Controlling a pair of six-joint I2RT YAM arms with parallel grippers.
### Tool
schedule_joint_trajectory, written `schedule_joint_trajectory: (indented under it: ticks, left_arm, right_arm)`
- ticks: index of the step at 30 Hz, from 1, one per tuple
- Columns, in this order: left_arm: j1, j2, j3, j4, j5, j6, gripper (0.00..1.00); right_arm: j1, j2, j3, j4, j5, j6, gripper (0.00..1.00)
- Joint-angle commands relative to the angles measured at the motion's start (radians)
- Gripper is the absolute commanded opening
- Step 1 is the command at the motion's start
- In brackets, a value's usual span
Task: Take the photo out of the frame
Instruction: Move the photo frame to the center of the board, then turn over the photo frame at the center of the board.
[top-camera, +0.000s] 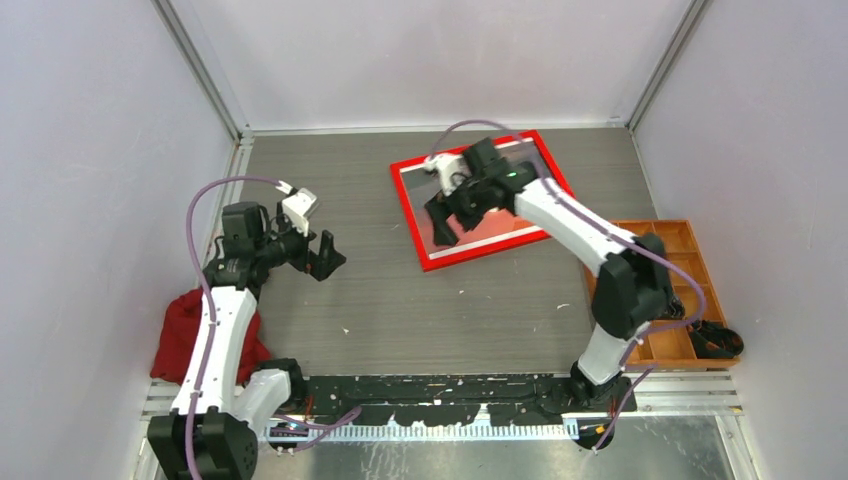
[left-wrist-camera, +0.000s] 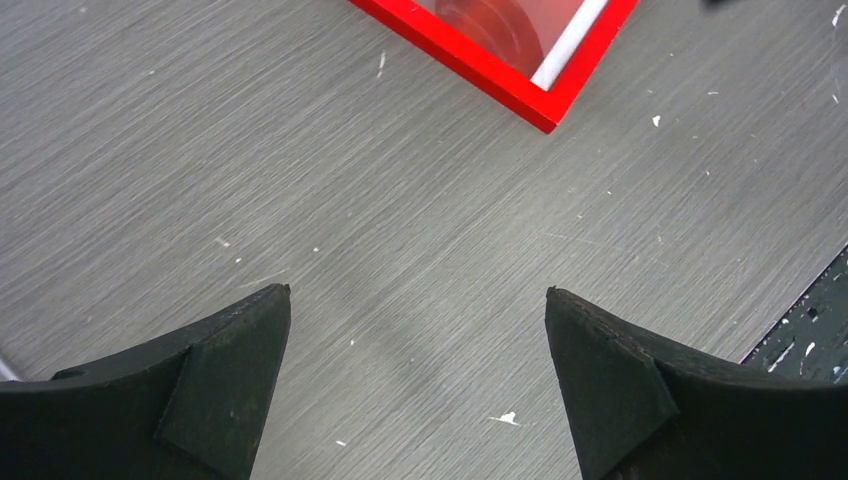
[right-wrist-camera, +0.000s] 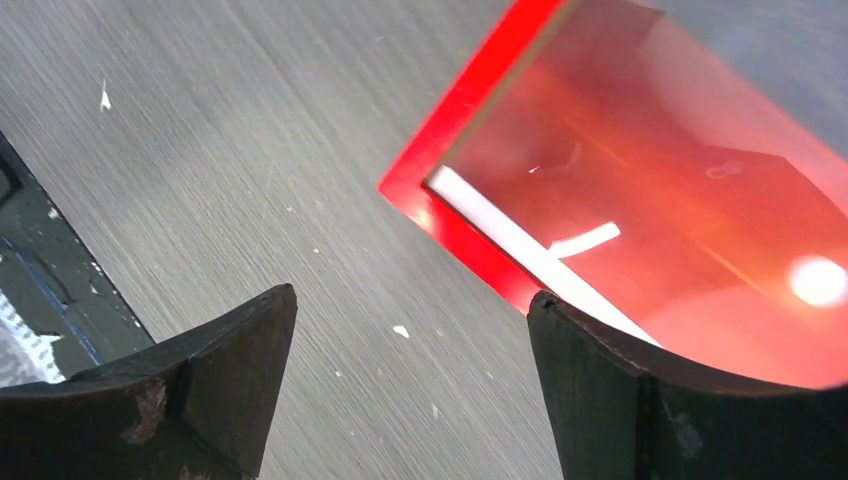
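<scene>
The red frame (top-camera: 408, 216) lies flat at the far middle of the table, face up. The photo (top-camera: 505, 228) sits inside it, red-orange with a thin white edge. My right gripper (top-camera: 445, 222) is open and empty, hovering over the frame's near-left part. In the right wrist view, one finger is over the frame's (right-wrist-camera: 450, 120) rail and the other over bare table. The photo (right-wrist-camera: 680, 190) shows its bright sun there. My left gripper (top-camera: 330, 258) is open and empty over the table at the left, well away from the frame. Its wrist view shows a frame corner (left-wrist-camera: 470, 60) and a bit of photo (left-wrist-camera: 500, 20).
An orange compartment tray (top-camera: 690, 290) stands at the right edge, with a black object (top-camera: 715, 340) at its near end. A red cloth (top-camera: 185, 335) lies at the near left by the left arm. A black strip (top-camera: 440, 385) runs along the near edge. Walls close three sides.
</scene>
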Motion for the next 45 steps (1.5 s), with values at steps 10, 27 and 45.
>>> schedule_joint_trajectory:
  ticks: [10,27,45]
  left_arm:
    - [-0.555,0.182,0.158,0.149,-0.461,0.109,1.00]
    - [-1.007,0.834,0.527,0.196,-0.840,0.142,0.99]
    - [-1.010,1.043,0.591,0.184,-0.844,0.114,0.75]
  right_arm:
    - [-0.473,-0.443,-0.135,0.119,-0.260,0.070,1.00]
    - [-0.597,-0.845,-0.536,0.326,-0.102,0.132,1.00]
    - [-0.599,-0.804,-0.537,0.295,-0.125,0.085,1.00]
